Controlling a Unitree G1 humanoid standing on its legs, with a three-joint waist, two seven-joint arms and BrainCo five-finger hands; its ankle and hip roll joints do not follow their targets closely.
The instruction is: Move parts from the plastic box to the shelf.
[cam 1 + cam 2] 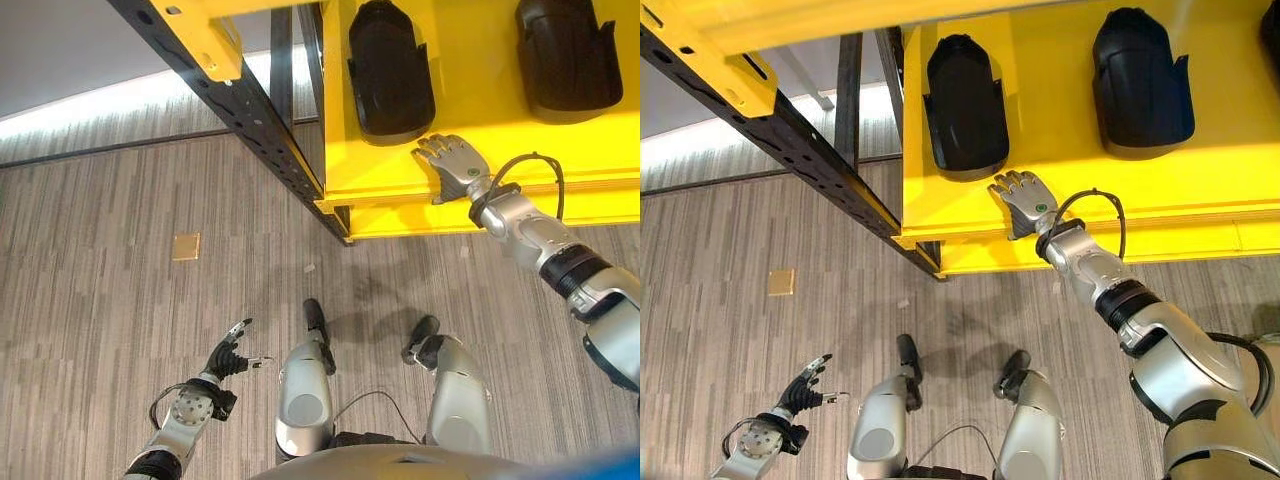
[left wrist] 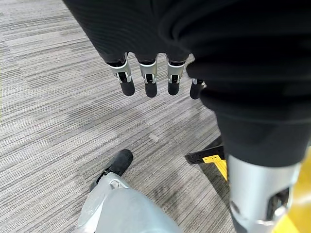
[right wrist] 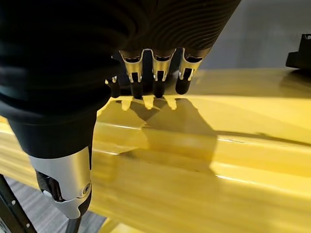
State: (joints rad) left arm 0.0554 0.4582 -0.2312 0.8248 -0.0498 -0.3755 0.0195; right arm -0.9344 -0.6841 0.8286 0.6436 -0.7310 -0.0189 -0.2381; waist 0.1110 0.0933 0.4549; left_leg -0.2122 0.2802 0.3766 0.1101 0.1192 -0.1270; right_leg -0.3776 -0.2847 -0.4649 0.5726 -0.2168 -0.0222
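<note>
1. We note the yellow shelf (image 1: 970,215) at the far right of the scene, a smooth glossy deck with a thick front lip, carried on a dark perforated steel upright (image 1: 262,120) with yellow brackets.
2. On the deck we count three black parts: the left part (image 1: 965,105), the middle part and a third cut off at the right edge of the view. The first two are moulded, matte, rounded at the far end and wider toward the near edge, lying flat and well apart from each other.
3. The plastic box is not something we can locate here, so we record the parts as lying on the shelf.
4. The right hand (image 1: 1026,203) is stretched out over the shelf's front edge, just near of the left part and not touching it. Its fingers (image 3: 158,82) are straight and spread, pointing toward the far side; it holds nothing. In the right wrist view the fingertips sit low over the yellow surface, with their shadow directly below; we cannot tell whether they touch it.
5. The left hand (image 1: 230,357) hangs at the near left over the floor, fingers relaxed and extended, empty. The left wrist view shows its fingers (image 2: 150,77) in a straight row above the carpet.
6. The floor (image 1: 120,300) is grey striped carpet with a fine linear grain. A small tan square tile (image 1: 186,246) lies on it at the left.
</note>
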